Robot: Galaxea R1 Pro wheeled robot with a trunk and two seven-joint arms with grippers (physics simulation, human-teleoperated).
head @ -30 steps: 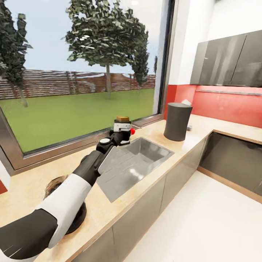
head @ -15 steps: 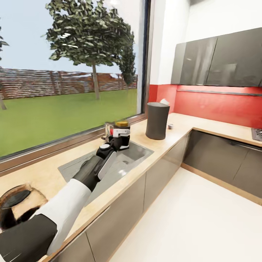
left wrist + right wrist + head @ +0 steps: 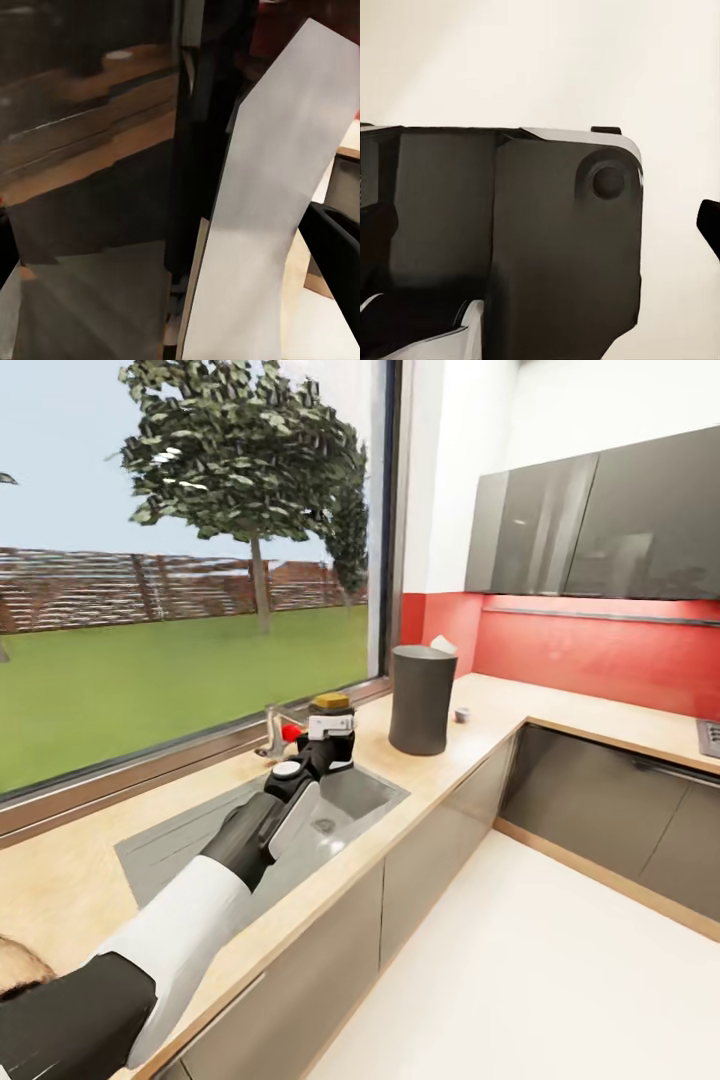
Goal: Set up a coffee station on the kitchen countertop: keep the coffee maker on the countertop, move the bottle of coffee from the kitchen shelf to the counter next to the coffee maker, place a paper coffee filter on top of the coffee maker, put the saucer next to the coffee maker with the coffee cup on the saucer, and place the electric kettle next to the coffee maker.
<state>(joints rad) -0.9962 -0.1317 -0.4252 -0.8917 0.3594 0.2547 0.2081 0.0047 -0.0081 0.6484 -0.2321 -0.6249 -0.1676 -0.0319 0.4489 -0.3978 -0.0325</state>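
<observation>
Reaching over the steel sink (image 3: 200, 840), the left hand (image 3: 331, 732) grips the bottle of coffee (image 3: 331, 705), raised above the basin's far edge. The coffee maker (image 3: 422, 700) stands near the counter (image 3: 470, 735) corner, bare wood between them. The right hand's state cannot be told.

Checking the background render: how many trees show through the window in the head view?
2: a large tree mid-window and a darker one close behind it, nearer the frame. Others may be hidden past the edges.
</observation>
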